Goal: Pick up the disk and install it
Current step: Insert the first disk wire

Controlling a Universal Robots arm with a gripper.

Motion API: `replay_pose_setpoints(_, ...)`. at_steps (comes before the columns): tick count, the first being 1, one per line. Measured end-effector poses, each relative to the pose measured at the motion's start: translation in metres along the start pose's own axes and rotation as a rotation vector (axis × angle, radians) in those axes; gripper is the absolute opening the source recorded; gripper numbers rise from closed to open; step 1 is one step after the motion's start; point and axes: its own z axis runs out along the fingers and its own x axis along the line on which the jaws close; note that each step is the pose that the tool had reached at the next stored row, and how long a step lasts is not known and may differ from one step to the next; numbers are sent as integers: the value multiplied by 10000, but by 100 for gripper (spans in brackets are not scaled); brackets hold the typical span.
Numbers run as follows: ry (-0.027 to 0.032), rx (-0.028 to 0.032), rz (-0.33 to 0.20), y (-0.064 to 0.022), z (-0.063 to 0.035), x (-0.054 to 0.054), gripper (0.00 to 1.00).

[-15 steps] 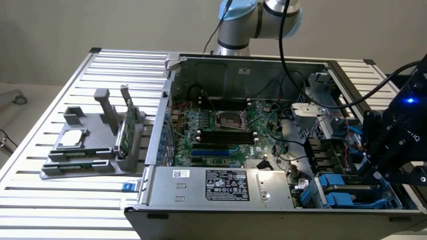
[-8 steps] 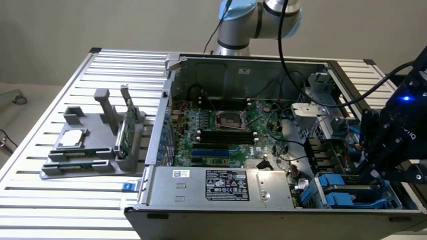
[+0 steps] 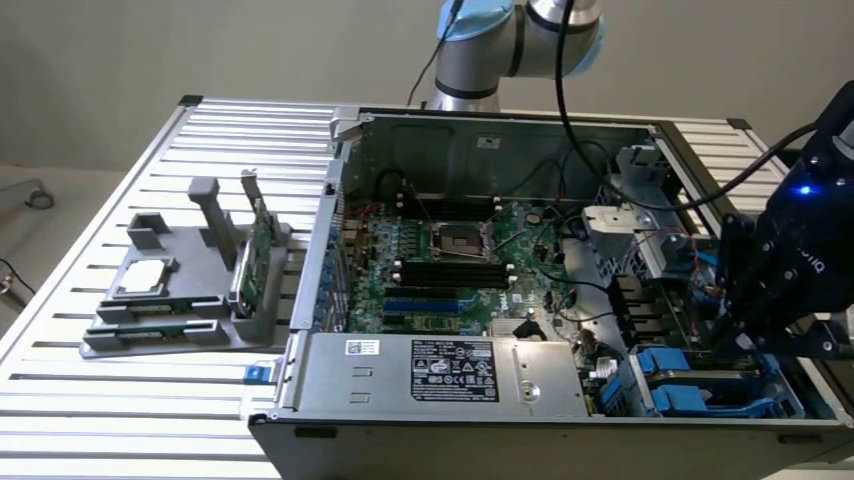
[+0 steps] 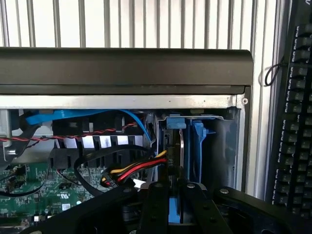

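Gripper [image 4: 174, 186] fingers [image 4: 154, 209] sit closed on either side of the disk [image 4: 174, 211], clamping its blue frame. The disk stands on edge in the drive bay [image 4: 214, 146] at the corner of the open computer case [image 3: 324, 250], beside another blue frame [image 4: 197, 146]. Red, yellow and black cables [image 4: 139, 168] run just beside it. In the exterior view the gripper [image 3: 754, 340] hangs over the bay at the exterior view's right, well apart from the grey holder [image 3: 160, 320].
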Motion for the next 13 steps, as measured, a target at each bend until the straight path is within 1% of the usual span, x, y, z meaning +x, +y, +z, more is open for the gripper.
replay_pose_setpoints(5,-30,5,142,0,3,37,16)
replay_pose_setpoints(8,-62,0,202,-1,5,69,16)
replay_pose_setpoints(10,-103,-2,244,0,5,90,16)
replay_pose_setpoints(13,-199,1,317,9,4,114,16)
